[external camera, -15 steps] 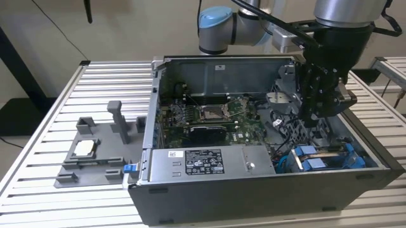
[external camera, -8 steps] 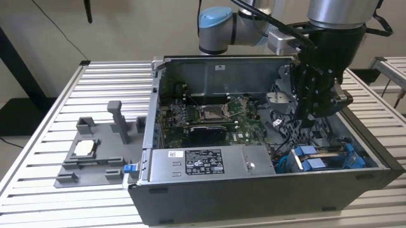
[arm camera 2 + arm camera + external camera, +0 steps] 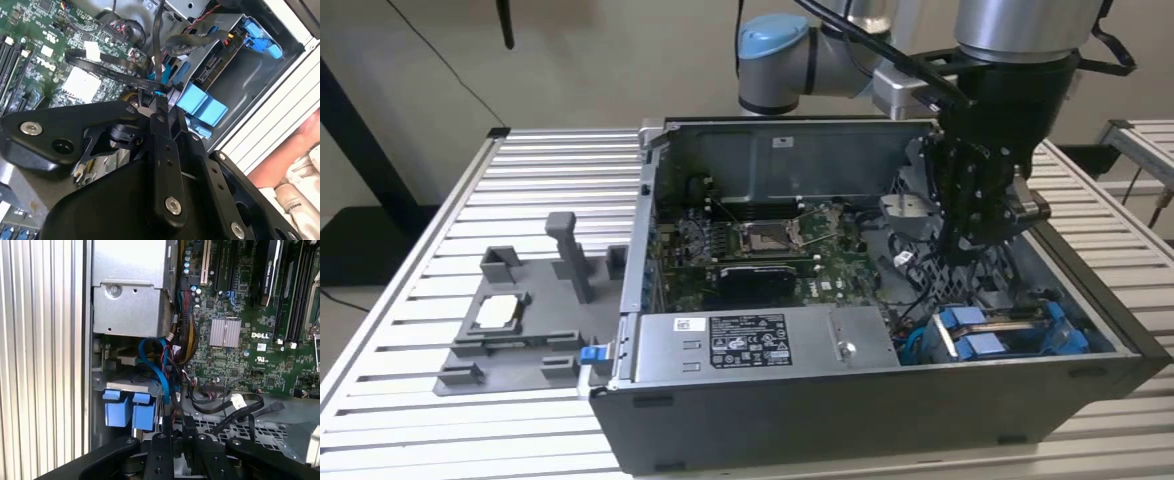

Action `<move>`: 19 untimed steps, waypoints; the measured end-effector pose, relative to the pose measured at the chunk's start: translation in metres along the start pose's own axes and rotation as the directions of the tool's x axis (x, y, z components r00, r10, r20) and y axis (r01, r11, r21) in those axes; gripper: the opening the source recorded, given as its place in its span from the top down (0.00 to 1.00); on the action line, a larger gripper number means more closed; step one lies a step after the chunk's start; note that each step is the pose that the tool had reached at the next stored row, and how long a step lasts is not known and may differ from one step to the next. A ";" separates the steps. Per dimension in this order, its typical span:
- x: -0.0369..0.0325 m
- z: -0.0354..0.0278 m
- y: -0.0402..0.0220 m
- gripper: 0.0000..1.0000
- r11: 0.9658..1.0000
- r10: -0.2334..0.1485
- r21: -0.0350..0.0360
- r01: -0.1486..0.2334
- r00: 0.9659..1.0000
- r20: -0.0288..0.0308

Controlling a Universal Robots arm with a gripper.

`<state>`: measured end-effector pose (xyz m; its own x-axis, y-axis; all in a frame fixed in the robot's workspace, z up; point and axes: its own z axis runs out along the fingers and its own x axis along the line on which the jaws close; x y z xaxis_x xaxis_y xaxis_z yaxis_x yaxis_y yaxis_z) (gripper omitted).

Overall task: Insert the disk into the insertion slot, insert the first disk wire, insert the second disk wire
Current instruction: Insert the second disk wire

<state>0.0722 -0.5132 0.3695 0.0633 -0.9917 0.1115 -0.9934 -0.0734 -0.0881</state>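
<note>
- Well apart from the gripper [image 3: 969, 250], toward the exterior view's left, a grey fixture [image 3: 507, 335] is sitting on the bench [image 3: 400, 300].
- Inside the computer case [image 3: 854, 430], the gripper is clenching a black disk wire [image 3: 189, 427].
- Just below the gripper, the disk [image 3: 1007, 328] is lying seated in the insertion slot [image 3: 255, 80], blue tabs [image 3: 981, 345] showing.

1. Exterior view: high, off the arm, looking down into the open computer case [image 3: 854, 425] and onto the gripper [image 3: 971, 248];
2. Both wrist views: close behind the fingers [image 3: 162, 150] [image 3: 160, 452], facing past them; both show the black cable [image 3: 110, 70] [image 3: 220, 407] and blue caddy tabs [image 3: 200, 102] [image 3: 127, 410] beyond the fingertips.
</note>
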 end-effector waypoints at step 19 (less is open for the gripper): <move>0.0013 0.0003 -0.0019 0.77 0.997 -0.071 0.013 0.071 0.997 0.006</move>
<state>0.0742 -0.5144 0.3696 0.1347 -0.9846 0.1118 -0.9851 -0.1452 -0.0923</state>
